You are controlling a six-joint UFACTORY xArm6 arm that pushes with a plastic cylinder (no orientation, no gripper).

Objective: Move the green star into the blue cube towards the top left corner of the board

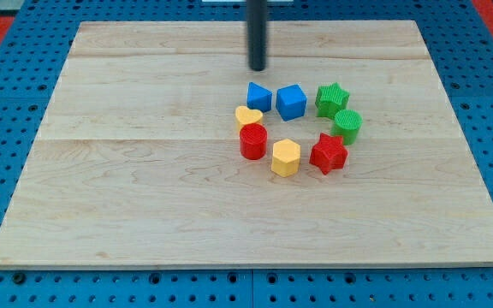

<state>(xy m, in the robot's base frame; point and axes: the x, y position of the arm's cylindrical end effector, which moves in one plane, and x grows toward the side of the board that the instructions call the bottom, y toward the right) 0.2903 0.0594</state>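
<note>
The green star (332, 98) lies right of the board's middle, just right of the blue cube (291, 102), with a small gap between them. My tip (257, 68) is at the end of the dark rod, above and left of the blue cube, above the blue triangular block (258, 96). It touches no block.
A ring of blocks sits around the middle: a green cylinder (347, 125) below the star, a red star (328, 153), a yellow hexagon (286, 157), a red cylinder (252, 141) and a yellow heart (247, 116). The wooden board (144, 171) lies on a blue pegboard.
</note>
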